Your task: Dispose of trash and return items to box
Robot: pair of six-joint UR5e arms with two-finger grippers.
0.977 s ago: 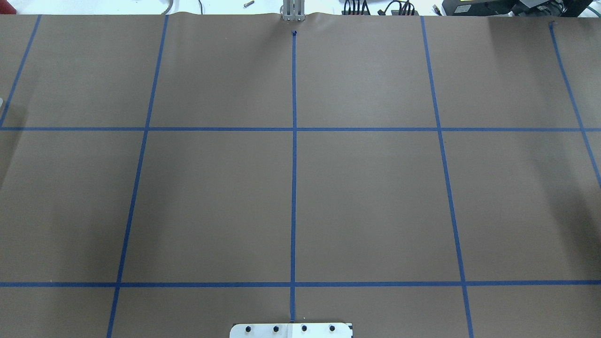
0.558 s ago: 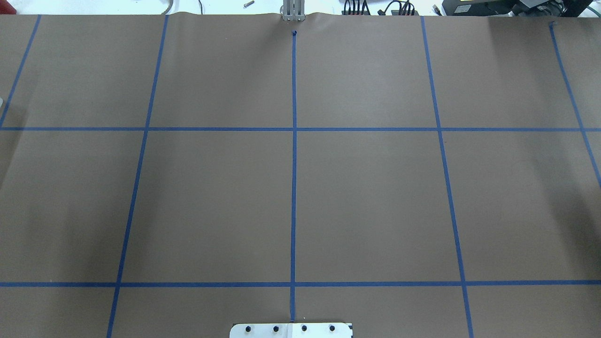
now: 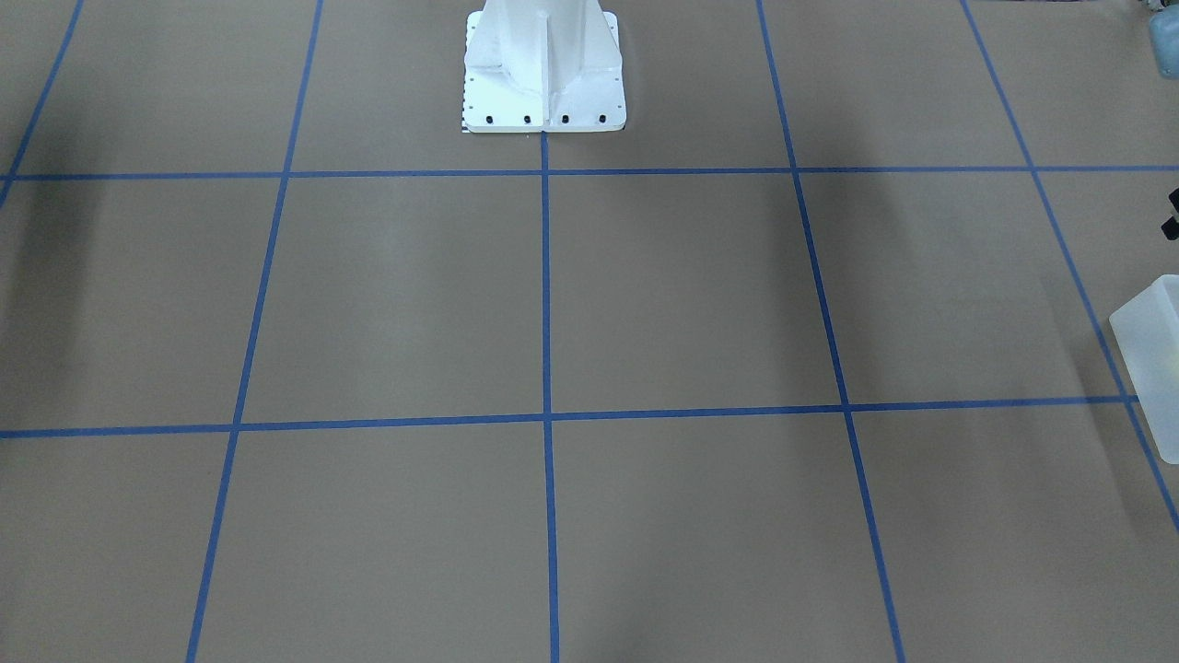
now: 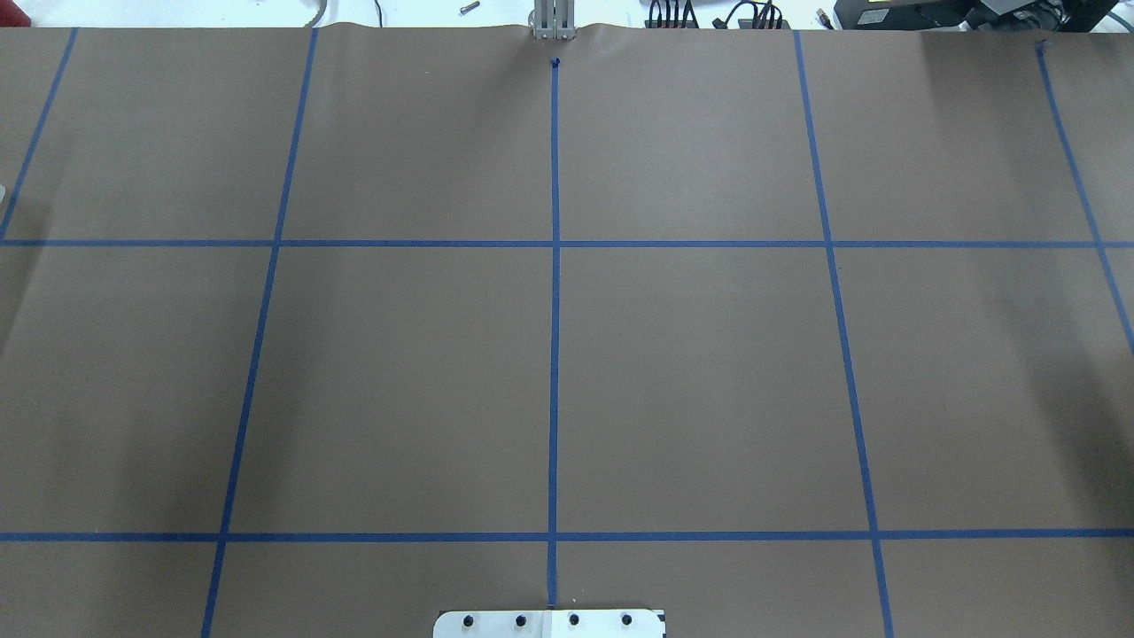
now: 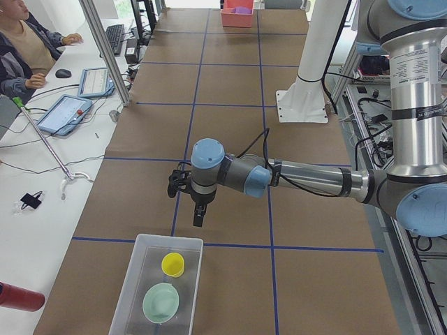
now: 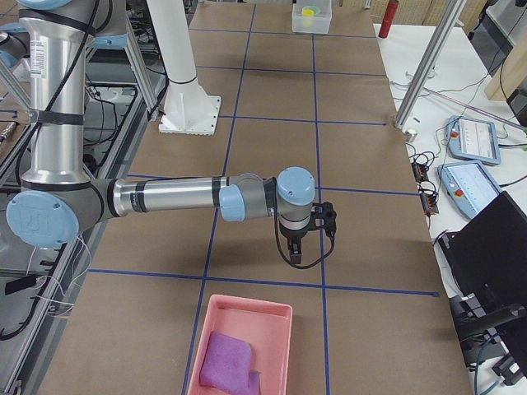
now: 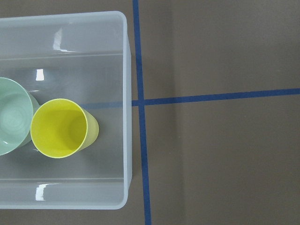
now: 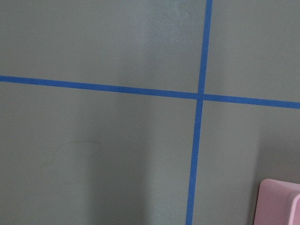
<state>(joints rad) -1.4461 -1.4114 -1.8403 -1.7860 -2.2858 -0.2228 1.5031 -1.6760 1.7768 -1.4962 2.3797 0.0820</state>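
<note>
The frosted translucent box (image 5: 133,276) stands at the table's left end, and it also shows in the left wrist view (image 7: 70,56) and at the front-facing view's right edge (image 3: 1151,359). In it stand a yellow cup (image 7: 61,127) and a pale green bowl (image 7: 11,117). My left gripper (image 5: 199,215) hangs above the table just beyond the box's end, fingers pointing down. My right gripper (image 6: 296,251) hangs above the table near a pink tray (image 6: 243,317). I cannot tell whether either gripper is open or shut. No fingers show in the wrist views.
The pink tray holds a purple cloth (image 6: 226,360); its corner shows in the right wrist view (image 8: 279,201). The white robot pedestal (image 3: 543,69) stands mid-table at the robot's side. Brown paper with blue tape lines (image 4: 555,244) covers the table. An operator (image 5: 24,42) sits beyond its far edge.
</note>
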